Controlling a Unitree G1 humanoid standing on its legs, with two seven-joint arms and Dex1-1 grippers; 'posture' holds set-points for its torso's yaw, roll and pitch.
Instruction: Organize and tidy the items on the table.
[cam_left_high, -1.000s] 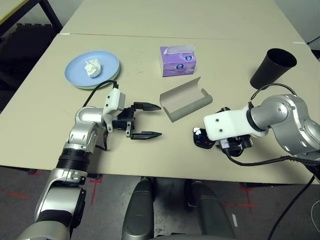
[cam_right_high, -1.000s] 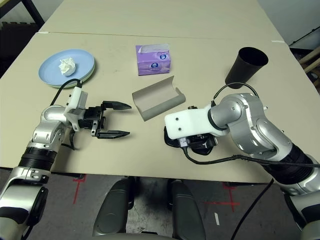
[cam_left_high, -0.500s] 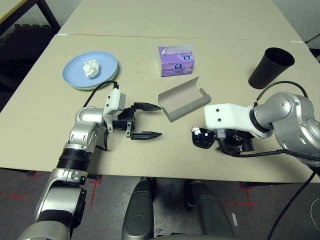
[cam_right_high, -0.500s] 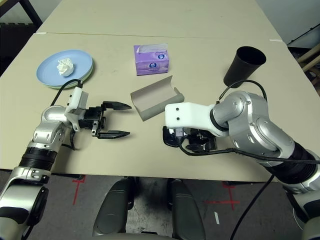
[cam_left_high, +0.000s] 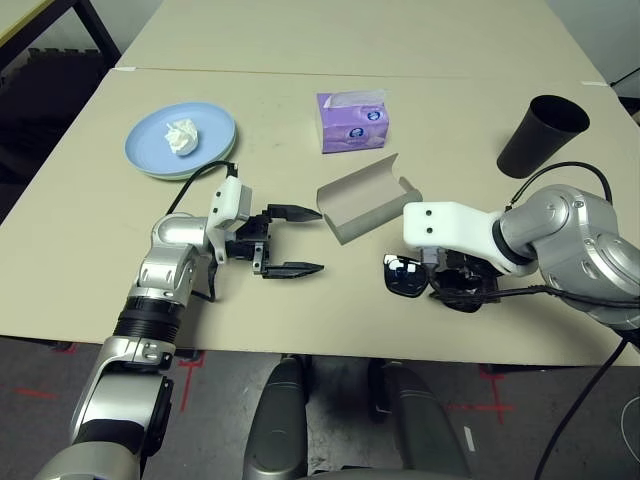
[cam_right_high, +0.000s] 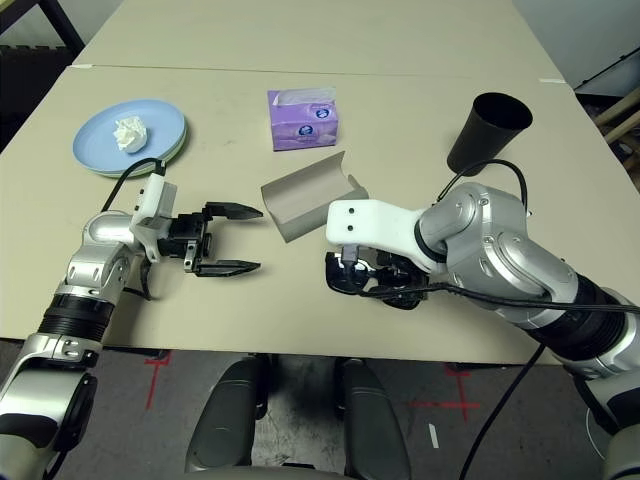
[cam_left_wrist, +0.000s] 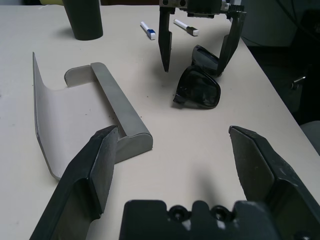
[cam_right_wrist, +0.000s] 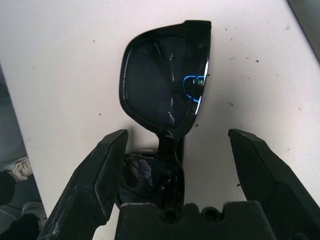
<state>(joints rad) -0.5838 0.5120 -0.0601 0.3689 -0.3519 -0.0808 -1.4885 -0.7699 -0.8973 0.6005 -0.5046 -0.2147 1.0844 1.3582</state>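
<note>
Partly hidden under the spread-wide right gripper (cam_left_wrist: 199, 47), black sunglasses (cam_left_high: 404, 276) lie ungrasped; left gripper (cam_left_high: 296, 240) also spread, empty.

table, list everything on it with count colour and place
table: 1, beige
plates: 2 stacked, pale blue on green, far left
tissue wad: 1, white, on the top plate
tissue box: 1, purple, far centre
case: 1, grey, open, centre
sunglasses: 1, black, near edge, right of the case
cup: 1, black, far right
pens: 2, one blue-and-white, one black-and-white, beyond the sunglasses
left gripper: open, left of the case
right gripper: open, straddling the sunglasses
</note>
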